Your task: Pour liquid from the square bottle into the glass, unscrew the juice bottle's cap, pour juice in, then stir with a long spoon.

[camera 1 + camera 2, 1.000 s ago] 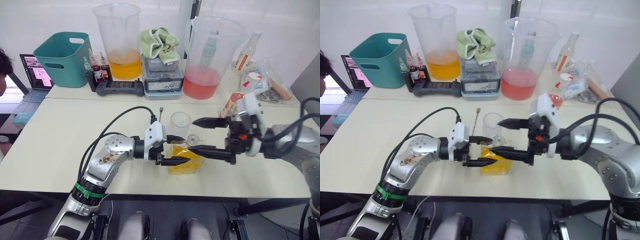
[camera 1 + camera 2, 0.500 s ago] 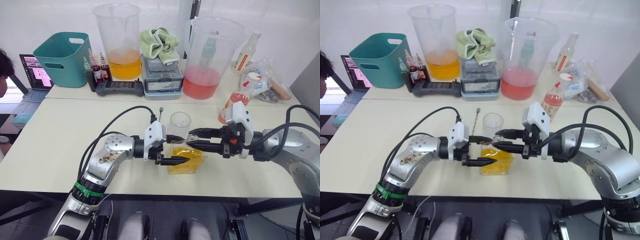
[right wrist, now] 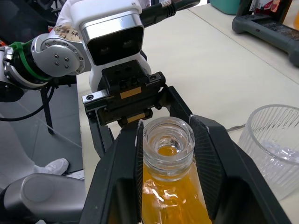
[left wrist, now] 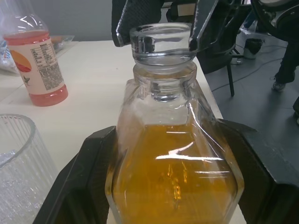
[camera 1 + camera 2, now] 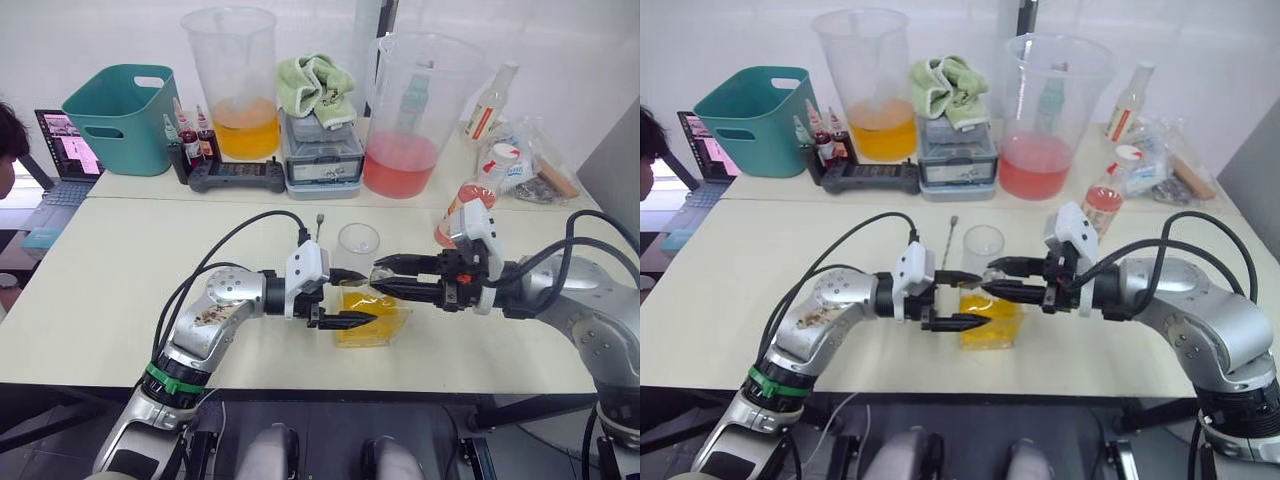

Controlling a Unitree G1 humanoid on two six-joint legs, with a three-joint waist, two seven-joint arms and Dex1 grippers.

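The square bottle (image 5: 372, 318) with yellow contents stands near the table's front edge, and my left gripper (image 5: 352, 298) is shut on its body from the left. In the left wrist view its faceted sides (image 4: 175, 163) fill the space between the two black fingers. My right gripper (image 5: 385, 278) comes in from the right and is shut on the clear round stopper (image 3: 168, 137). The glass (image 5: 358, 246) stands just behind the bottle. Behind my right wrist stands the juice bottle (image 5: 1104, 200) with its white cap (image 5: 1127, 154) on. The long spoon (image 5: 952, 230) lies behind my left gripper, mostly hidden.
Along the back are a pitcher of orange liquid (image 5: 232, 85), a pitcher of pink liquid (image 5: 410, 120), a teal basket (image 5: 125, 120), dropper bottles (image 5: 190, 140), a black controller (image 5: 235, 175) and a grey box (image 5: 322, 150) under a green cloth. A laptop (image 5: 65, 150) and a person sit far left.
My right gripper moved left from an open stance beside the bottle and closed on the stopper. The left gripper and the bottle stayed put.
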